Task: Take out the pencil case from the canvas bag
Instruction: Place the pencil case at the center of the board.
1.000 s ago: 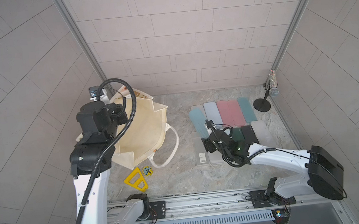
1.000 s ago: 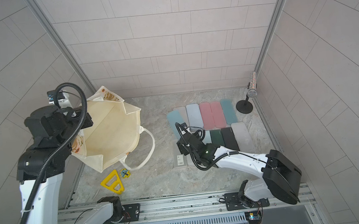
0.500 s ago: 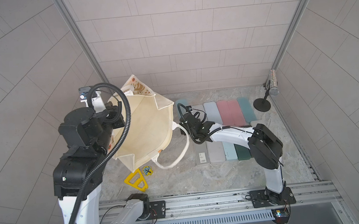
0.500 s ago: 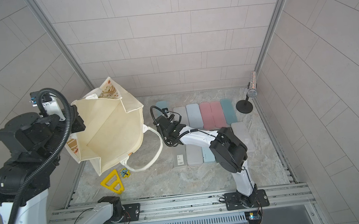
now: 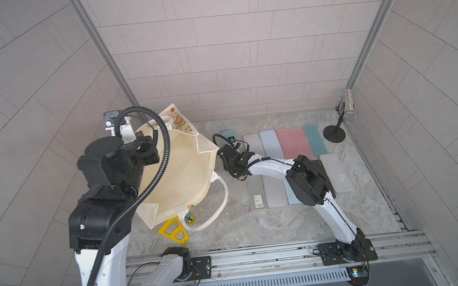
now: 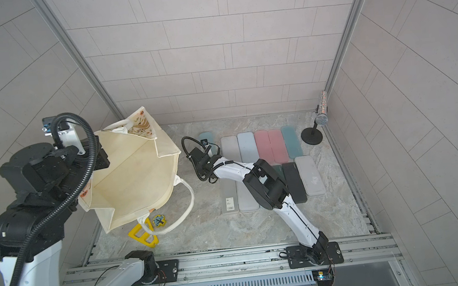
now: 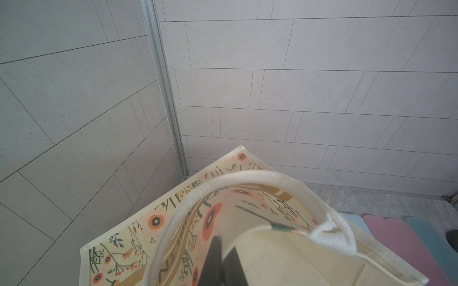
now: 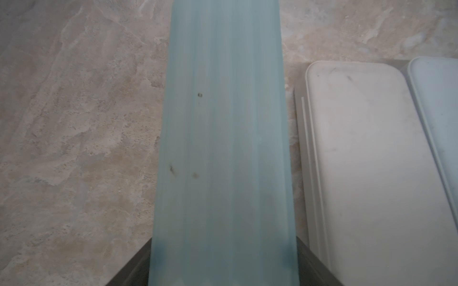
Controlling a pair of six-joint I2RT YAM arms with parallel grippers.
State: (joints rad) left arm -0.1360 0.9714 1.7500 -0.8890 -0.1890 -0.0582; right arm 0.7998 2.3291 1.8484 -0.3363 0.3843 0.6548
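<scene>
The cream canvas bag (image 5: 179, 177) (image 6: 134, 178) hangs tilted at the left in both top views, with its mouth facing up and to the right. My left gripper (image 7: 223, 262) is shut on its rim, one dark finger (image 7: 213, 257) against the flower print and the other inside. A pale teal pencil case (image 8: 223, 123) sticks out lengthwise from my right gripper (image 8: 224, 260), whose fingers (image 8: 133, 267) press its two long sides. In both top views the right gripper (image 5: 230, 152) (image 6: 201, 155) sits just right of the bag's mouth, and the case's far end (image 5: 228, 134) shows beyond it.
Several flat cases in grey (image 5: 253, 150), pale blue, pink and teal lie in two rows on the marble table (image 5: 258, 226). A microphone stand (image 5: 334, 133) is at the back right. A yellow triangle (image 5: 173, 230) lies under the bag's loose rope handle (image 5: 222, 207). Tiled walls stand close behind and beside.
My right arm has swung from the front row of cases over to the bag's mouth and holds the teal case there. My left arm has lifted the bag higher.
</scene>
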